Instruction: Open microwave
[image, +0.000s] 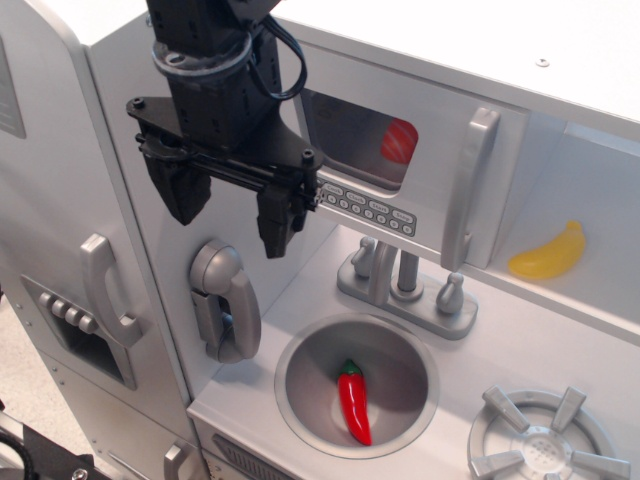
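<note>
The microwave (400, 170) is a grey compartment in the upper middle, its flat door shut. The door has a rectangular window (360, 140) with a red object showing behind it, a row of small buttons (370, 208) below the window, and a long vertical silver bar handle (468, 188) on its right side. My black gripper (232, 218) hangs from the top left, in front of the microwave's left end, well left of the handle. Its two fingers point down, spread apart and hold nothing.
A grey toy phone (226, 300) hangs on the wall under the gripper. The sink (300, 385) holds a red chili pepper (354, 402), with a silver faucet (405, 285) behind it. A yellow banana (550, 255) lies on the right shelf. The fridge door (60, 220) stands left; a burner (545, 440) lies bottom right.
</note>
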